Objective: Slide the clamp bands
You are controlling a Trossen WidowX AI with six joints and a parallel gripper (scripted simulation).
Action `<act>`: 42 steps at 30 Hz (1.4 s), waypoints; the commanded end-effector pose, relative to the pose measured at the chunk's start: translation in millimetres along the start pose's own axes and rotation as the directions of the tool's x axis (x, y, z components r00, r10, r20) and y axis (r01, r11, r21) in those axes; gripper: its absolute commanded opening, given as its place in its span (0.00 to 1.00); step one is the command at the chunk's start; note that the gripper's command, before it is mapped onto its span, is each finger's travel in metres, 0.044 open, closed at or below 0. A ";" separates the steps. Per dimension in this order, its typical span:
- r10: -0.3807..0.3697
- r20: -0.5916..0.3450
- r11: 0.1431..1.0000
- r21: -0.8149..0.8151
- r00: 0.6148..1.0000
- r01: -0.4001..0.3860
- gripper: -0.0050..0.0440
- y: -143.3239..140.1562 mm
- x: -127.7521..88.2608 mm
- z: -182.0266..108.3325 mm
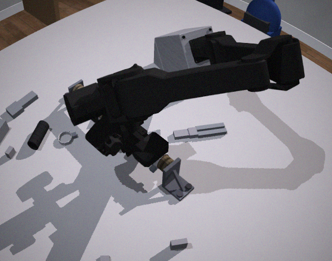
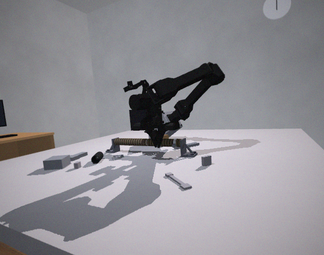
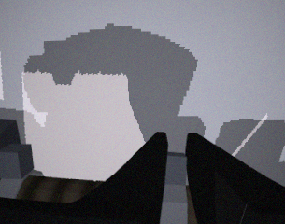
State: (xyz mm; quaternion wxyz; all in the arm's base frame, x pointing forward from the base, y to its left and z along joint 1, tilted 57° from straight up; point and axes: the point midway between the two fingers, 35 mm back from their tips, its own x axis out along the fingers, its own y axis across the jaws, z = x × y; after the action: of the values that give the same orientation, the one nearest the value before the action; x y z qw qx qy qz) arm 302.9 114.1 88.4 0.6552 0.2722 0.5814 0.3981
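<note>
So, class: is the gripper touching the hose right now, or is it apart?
Touching. In the wrist view, the gripper is closed over the hose, with a grey band between its fingers.

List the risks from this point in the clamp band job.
1. The hand is shut on the hose at a steel band; squeezing may jam the band rather than let it slide.
2. The arm hides the hose from above, and the mender is unseen, so placement may miss.
3. Pulling sideways could strain the right bracket.
</note>
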 end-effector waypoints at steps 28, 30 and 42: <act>0.001 0.001 1.000 0.005 1.000 -0.001 0.10 -32.9 0.0 0.0; 0.001 0.001 1.000 0.005 1.000 -0.001 0.10 -35.2 0.0 -0.1; 0.001 0.001 1.000 0.005 1.000 -0.001 0.10 -49.0 0.1 -0.1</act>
State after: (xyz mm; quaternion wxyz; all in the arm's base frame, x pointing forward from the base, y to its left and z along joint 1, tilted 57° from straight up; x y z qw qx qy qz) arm 311.5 91.4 52.9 0.6542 0.2741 0.5812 0.3988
